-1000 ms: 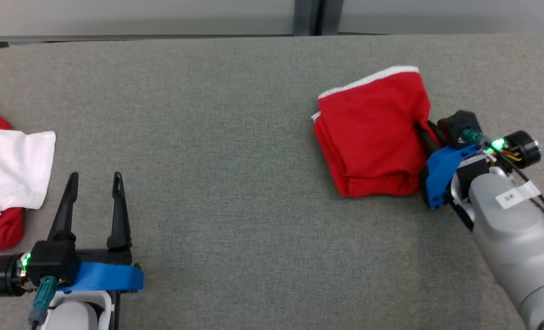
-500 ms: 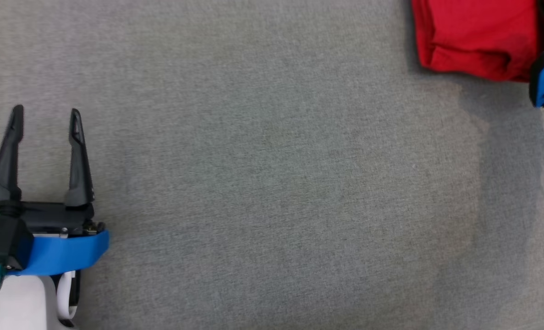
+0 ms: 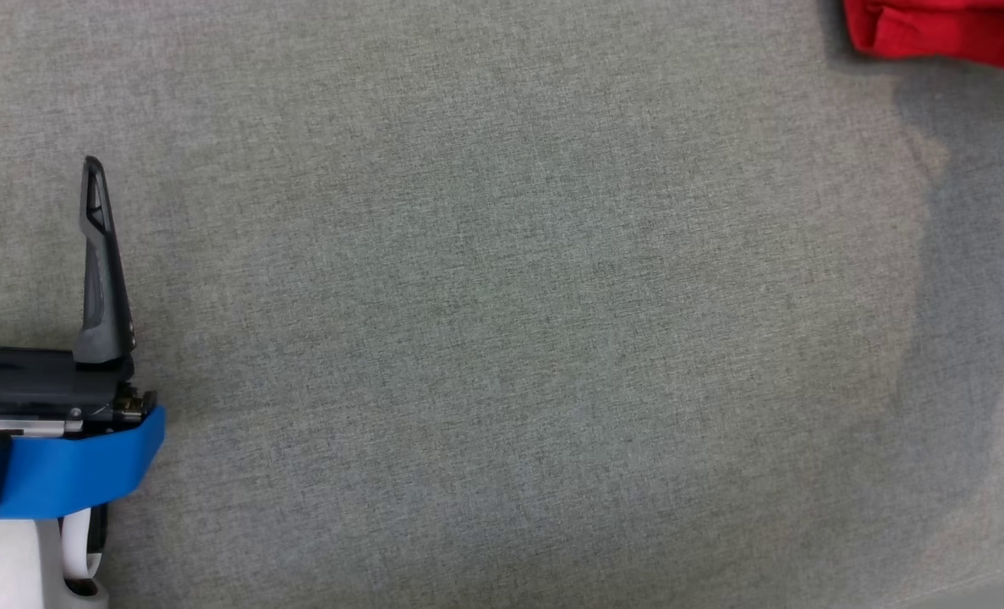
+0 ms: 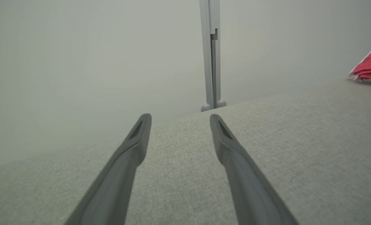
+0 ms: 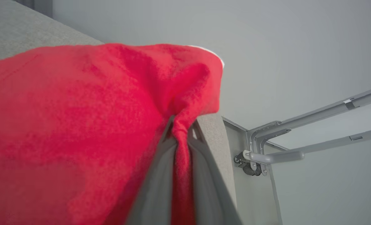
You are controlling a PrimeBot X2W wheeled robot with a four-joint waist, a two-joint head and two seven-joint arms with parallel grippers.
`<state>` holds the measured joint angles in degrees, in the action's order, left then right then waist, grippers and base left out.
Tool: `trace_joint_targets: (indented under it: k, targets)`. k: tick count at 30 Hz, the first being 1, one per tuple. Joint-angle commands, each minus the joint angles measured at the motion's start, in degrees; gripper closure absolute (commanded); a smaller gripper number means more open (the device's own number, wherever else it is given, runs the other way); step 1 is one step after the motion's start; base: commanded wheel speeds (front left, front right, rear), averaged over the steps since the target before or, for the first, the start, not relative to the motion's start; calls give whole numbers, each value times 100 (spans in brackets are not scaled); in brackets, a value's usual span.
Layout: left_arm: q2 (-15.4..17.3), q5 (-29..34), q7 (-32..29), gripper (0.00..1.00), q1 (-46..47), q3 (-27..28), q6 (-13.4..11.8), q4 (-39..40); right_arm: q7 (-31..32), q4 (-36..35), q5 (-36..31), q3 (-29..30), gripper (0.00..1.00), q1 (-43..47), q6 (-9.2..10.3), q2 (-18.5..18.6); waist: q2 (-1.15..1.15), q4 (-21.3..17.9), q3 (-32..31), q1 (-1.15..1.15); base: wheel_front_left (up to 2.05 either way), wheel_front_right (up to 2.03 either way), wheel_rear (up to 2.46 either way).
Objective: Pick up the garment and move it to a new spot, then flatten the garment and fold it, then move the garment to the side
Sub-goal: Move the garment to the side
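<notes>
Head view: one left gripper (image 3: 30,169), lower left, fingers spread wide, holding nothing; one red garment (image 3: 941,34), upper right corner, on the grey table (image 3: 502,338).

Left wrist view: two fingers (image 4: 132,147) well apart; garment at right edge; one grey post (image 4: 211,53), top centre.

Right wrist view: one right gripper (image 5: 182,125), bottom centre, pinched tight on a fold of the garment; one metal bracket (image 5: 260,150), right.

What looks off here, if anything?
Nothing spilled or damaged. The folded red fabric garment is puckered into a tight bunch where the right gripper's fingers pinch it, close to the grey fabric-covered table's edge. The left gripper hangs open, apart from it.
</notes>
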<state>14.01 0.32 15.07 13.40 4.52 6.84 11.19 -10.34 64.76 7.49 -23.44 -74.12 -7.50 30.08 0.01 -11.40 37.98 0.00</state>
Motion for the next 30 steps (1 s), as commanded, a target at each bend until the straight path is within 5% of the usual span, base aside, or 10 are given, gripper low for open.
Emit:
trace_joint_targets:
  k: [1, 2, 3, 4, 12, 18, 30]
  targets:
    - [13, -39, 14, 0, 66, 13, -40, -6, 12, 16, 24, 13, 100, -59, 1, -40, -1, 15, 3, 0, 0, 0, 0]
    - [0, -52, 14, 0, 56, 12, -51, -22, -7, 35, -13, 27, 86, -76, 1, -16, -1, 27, 5, 0, 0, 0, 0]
    - [-15, -74, 14, 0, 44, 8, -50, -41, -45, 42, -43, 54, 11, -96, 1, 3, -1, 41, -1, 0, 0, 0, 0]
    - [-27, -81, 14, 0, 29, 3, -59, -62, -35, 84, -44, 83, 0, -91, 1, -10, -1, 55, -15, 0, 0, 0, 0]
    - [-185, -161, 15, 0, -27, -55, -106, -303, -230, 180, -389, 267, 0, 2, 1, -40, -1, 220, -380, 0, 0, 0, 0]
    - [-396, -206, 15, 0, -272, -51, -161, -564, -462, -132, -373, 543, 0, 498, 1, -457, -1, 453, -1046, 0, 0, 0, 0]
    - [-746, -295, 14, 0, -1061, 102, -195, -1141, -493, -2319, -164, 1110, 0, 2885, 1, -1500, -1, 847, -2228, 0, 0, 0, 0]
